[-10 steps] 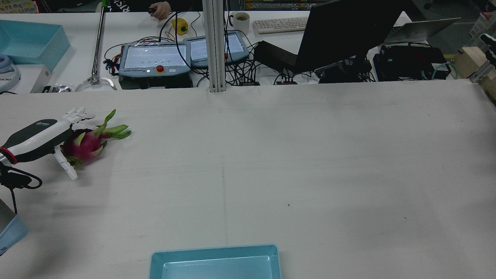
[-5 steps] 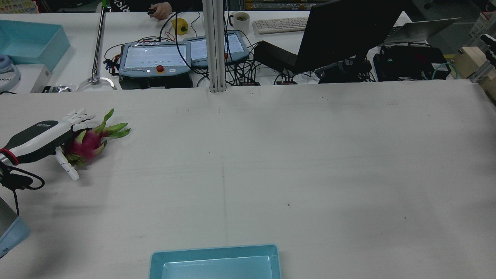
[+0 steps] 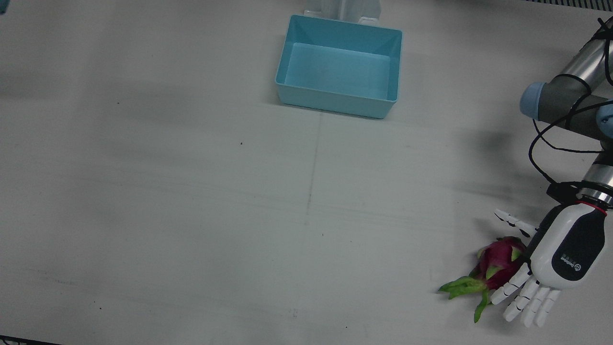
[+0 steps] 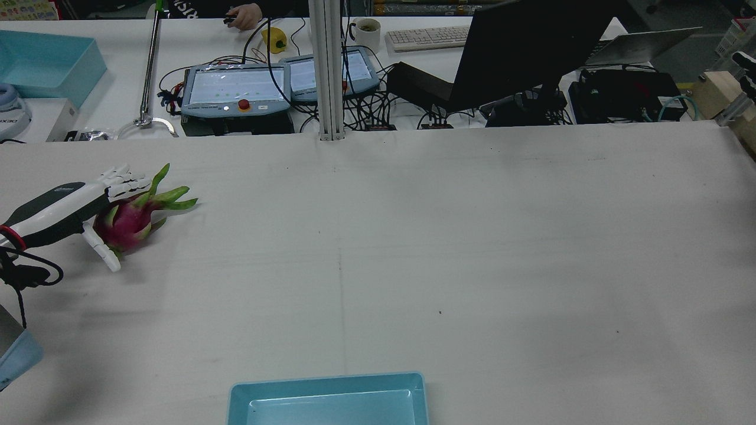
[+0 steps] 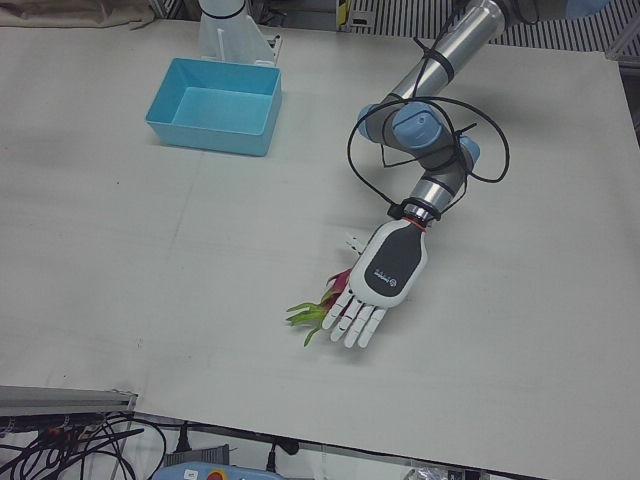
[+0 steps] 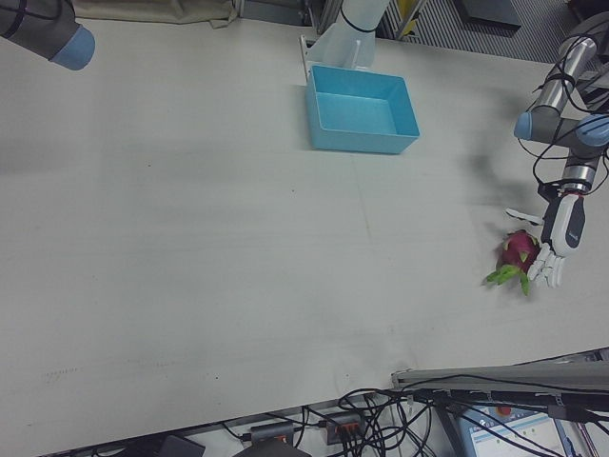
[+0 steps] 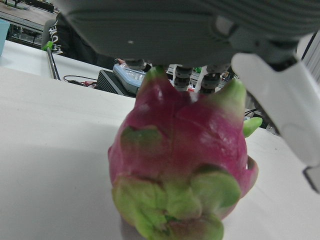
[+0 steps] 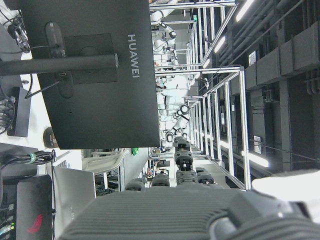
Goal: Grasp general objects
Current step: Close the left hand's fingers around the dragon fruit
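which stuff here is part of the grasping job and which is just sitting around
In the job:
dragon fruit
left hand, open, palm over the fruit

Just lying about:
blue bin
black monitor
two teach pendants
mug

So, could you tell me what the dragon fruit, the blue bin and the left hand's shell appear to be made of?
Dragon fruit: likely a plastic or foam replica, as the skin looks smooth and slightly waxy, though it could be real. Blue bin: moulded plastic, matte, with thin uniform walls. Left hand: glossy hard plastic shell, white and black, with reflections.
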Controlling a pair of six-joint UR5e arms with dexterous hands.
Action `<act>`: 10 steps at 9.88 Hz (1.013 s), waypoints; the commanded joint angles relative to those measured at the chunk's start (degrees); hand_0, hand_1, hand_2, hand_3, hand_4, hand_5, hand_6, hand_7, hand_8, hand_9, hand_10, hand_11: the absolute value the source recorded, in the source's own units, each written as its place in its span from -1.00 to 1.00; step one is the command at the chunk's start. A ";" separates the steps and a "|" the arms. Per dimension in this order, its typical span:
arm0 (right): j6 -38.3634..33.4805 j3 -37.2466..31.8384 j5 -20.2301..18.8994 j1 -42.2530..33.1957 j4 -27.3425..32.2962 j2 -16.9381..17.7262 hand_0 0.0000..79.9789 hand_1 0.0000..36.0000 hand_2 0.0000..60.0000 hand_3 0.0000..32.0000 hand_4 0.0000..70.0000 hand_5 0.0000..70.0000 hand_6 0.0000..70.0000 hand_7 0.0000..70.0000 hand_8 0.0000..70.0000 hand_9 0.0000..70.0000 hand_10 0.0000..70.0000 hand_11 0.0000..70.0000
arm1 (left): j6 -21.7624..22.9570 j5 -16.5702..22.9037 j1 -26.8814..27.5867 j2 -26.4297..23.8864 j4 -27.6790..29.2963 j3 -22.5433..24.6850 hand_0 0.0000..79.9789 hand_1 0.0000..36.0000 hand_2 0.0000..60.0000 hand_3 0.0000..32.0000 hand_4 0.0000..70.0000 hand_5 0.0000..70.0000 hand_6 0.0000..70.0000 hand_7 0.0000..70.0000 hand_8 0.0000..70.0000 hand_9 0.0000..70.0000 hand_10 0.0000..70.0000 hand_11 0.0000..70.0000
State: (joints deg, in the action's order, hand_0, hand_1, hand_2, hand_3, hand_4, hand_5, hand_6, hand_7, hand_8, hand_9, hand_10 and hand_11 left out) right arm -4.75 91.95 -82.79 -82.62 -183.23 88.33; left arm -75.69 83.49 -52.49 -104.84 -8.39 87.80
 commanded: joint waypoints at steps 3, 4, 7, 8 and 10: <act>0.00 -0.02 0.00 0.00 -0.02 0.00 -1.00 -1.00 -1.00 -1.00 -1.00 -1.00 -1.00 -1.00 -1.00 -1.00 -1.00 -1.00 | -2.10 -1.31 0.29 -0.28 -0.14 -1.41 0.19 -0.24 -0.79 -0.81 -0.92 -0.92 -0.86 -0.27 -1.00 -0.89 -0.97 -0.93; 0.00 -0.02 0.00 0.00 -0.02 0.00 -1.00 -1.00 -1.00 -1.00 -1.00 -1.00 -1.00 -1.00 -1.00 -1.00 -1.00 -1.00 | -2.18 -1.49 0.29 -0.19 -0.14 -1.41 0.25 0.08 -0.40 -0.69 -0.95 -0.90 -0.81 -0.18 -0.98 -0.88 -0.82 -0.68; 0.00 -0.02 0.00 0.00 -0.02 0.00 -1.00 -1.00 -1.00 -1.00 -1.00 -1.00 -1.00 -1.00 -1.00 -1.00 -1.00 -1.00 | -3.68 -2.10 0.29 -0.28 -0.05 -1.41 0.50 0.72 0.14 -0.07 -1.00 -0.71 -0.63 0.16 -0.54 -0.60 -0.32 0.07; 0.00 -0.02 0.00 0.00 -0.02 0.00 -1.00 -1.00 -1.00 -1.00 -1.00 -1.00 -1.00 -1.00 -1.00 -1.00 -1.00 -1.00 | -3.68 -2.45 0.20 -0.28 -0.05 -1.32 0.51 0.67 0.07 0.17 -1.00 -0.62 -0.56 0.32 -0.40 -0.43 -0.10 0.35; 0.00 -0.02 0.00 0.00 0.07 0.00 -1.00 -1.00 -1.00 -1.00 -1.00 -1.00 -1.00 -1.00 -1.00 -1.00 -1.00 -1.00 | -3.68 -2.54 0.29 -0.28 0.04 -1.15 0.46 0.51 0.07 -0.43 -1.00 -0.40 -0.29 0.73 -0.09 0.01 0.31 0.90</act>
State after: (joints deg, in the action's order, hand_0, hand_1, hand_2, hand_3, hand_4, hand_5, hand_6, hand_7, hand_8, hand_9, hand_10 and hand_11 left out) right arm -4.75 91.93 -82.79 -82.62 -183.23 88.35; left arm -79.26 81.20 -52.26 -105.09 -8.42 86.47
